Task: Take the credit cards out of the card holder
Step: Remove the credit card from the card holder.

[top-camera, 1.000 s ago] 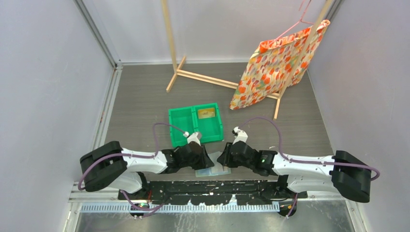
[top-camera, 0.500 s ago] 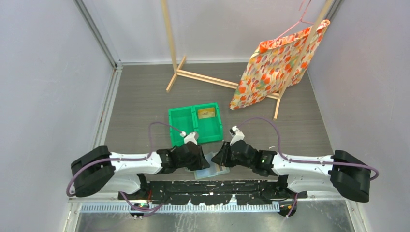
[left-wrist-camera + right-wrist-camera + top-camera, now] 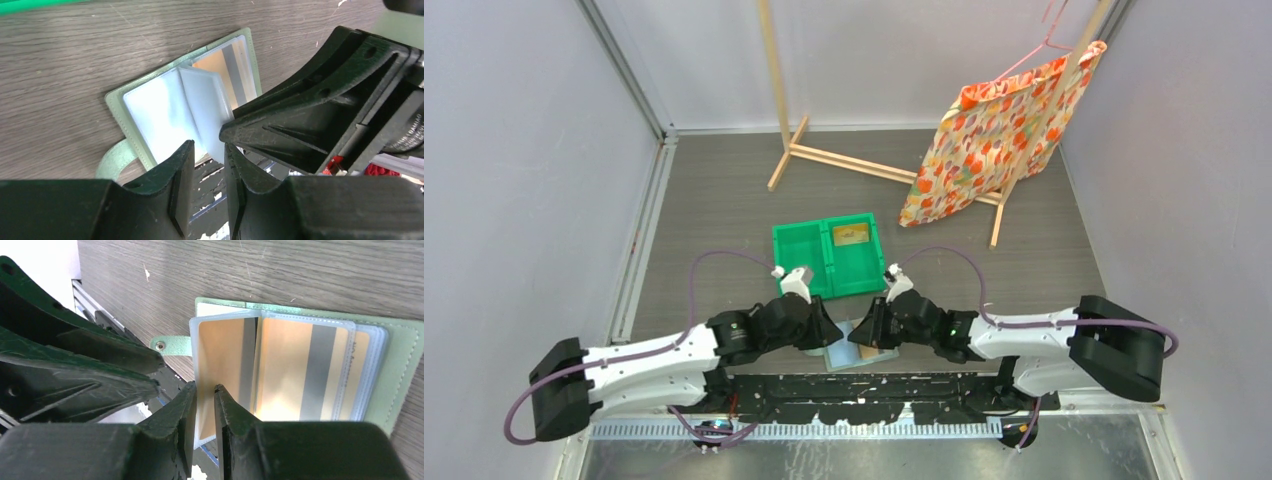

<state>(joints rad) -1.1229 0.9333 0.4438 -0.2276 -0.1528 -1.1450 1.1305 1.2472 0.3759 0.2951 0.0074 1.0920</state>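
A pale green bifold card holder (image 3: 839, 358) with clear plastic sleeves is lying open, inside up, at the near edge of the wood-grain table (image 3: 724, 200), its snap strap (image 3: 170, 345) pointing left along that edge. Its sleeve leaves are fanning apart, and one bluish leaf (image 3: 200, 105) with a card in it is lifting off the stack. Thin tan credit cards (image 3: 295, 370) with grey stripes are sitting in the sleeves, two showing side by side. Another tan card (image 3: 851, 235) is lying flat in the right compartment of the green plastic bin (image 3: 796, 262), well apart from the holder.
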